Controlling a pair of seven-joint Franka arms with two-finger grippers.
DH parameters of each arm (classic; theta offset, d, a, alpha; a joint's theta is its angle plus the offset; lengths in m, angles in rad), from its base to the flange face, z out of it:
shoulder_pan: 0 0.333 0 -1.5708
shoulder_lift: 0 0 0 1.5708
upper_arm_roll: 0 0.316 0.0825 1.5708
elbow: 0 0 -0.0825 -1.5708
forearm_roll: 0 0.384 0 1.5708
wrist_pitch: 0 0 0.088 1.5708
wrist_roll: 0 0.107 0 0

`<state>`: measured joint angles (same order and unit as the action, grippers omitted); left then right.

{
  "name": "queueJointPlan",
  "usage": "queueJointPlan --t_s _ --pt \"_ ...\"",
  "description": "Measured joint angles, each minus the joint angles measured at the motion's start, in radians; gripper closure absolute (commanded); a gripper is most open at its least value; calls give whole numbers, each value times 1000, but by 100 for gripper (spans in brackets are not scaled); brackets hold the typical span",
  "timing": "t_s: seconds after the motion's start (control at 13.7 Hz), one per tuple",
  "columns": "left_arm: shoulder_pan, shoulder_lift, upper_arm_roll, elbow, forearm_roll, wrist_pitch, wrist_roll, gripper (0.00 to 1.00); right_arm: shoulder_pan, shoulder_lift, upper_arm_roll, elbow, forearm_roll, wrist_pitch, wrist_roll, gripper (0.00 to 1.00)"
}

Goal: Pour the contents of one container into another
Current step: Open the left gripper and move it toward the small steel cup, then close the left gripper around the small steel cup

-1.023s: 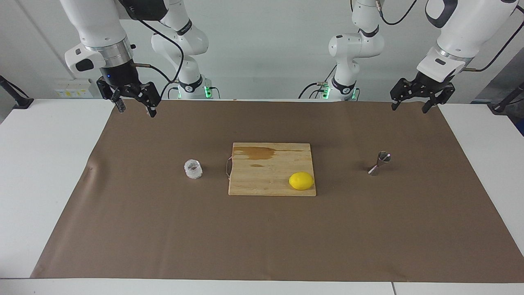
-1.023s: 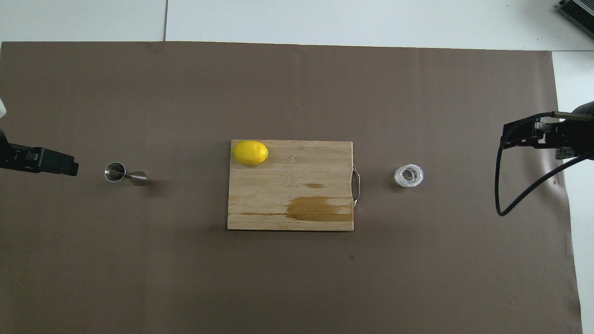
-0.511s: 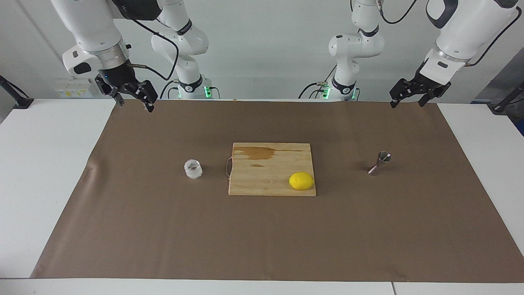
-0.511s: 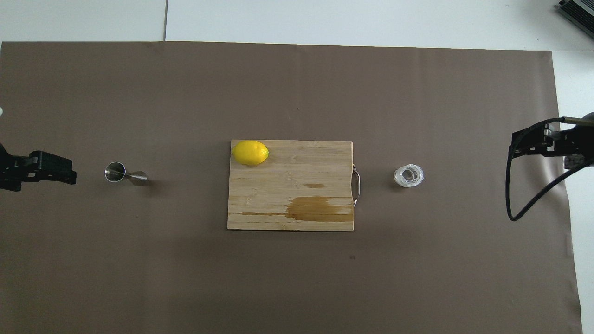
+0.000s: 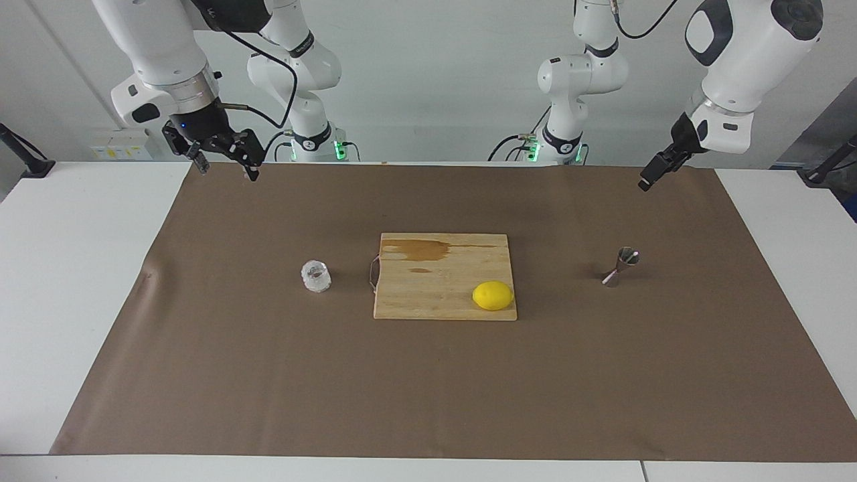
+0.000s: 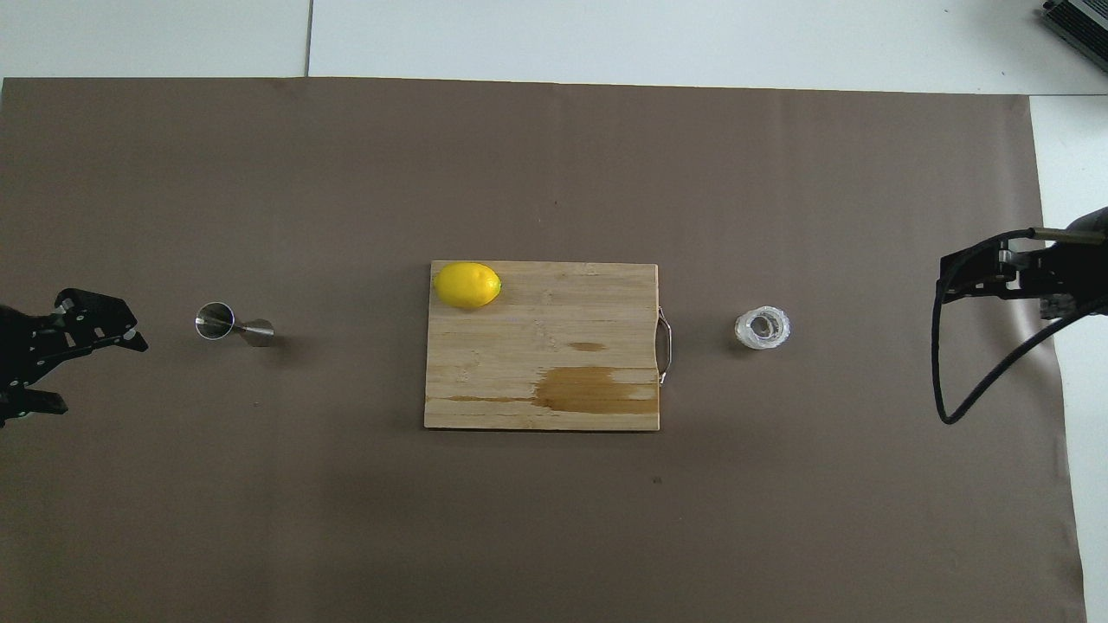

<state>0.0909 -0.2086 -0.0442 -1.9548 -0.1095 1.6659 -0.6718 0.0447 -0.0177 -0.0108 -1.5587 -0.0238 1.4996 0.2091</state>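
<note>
Both pincers, left and right, open and empty (aloft). Risk: faceted glass cup slipping; narrow-waisted jigger toppling if nudged.

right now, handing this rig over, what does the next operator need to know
Left gripper: open, empty, up over the mat at the left arm's end, near the jigger.
Right gripper: open, empty, up over the mat's right edge, at the right arm's end.
Glass cup: upright on the mat beside the cutting board's handle.
Jigger: standing on the mat toward the left arm's end.
Lemon: on the board.
Done: nothing.
Left: pick up the jigger, pour into the cup.
</note>
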Motion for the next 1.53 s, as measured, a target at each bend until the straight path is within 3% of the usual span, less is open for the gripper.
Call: queueJointPlan --t_s 0.37,0.8,1.17,1.53 --pt "56 43 2 -140 -153 218 -255 0 0 0 0 0 0 0 0 0" --pt "64 193 2 -148 -289 404 -322 0 -5 0 -4 0 0 0 0 0" --pt "63 253 -4 -150 -306 506 -339 0 -8 0 -4 0 0 0 0 0" --pt "61 296 -6 -150 -307 523 -354 0 -8 0 -4 0 0 0 0 0"
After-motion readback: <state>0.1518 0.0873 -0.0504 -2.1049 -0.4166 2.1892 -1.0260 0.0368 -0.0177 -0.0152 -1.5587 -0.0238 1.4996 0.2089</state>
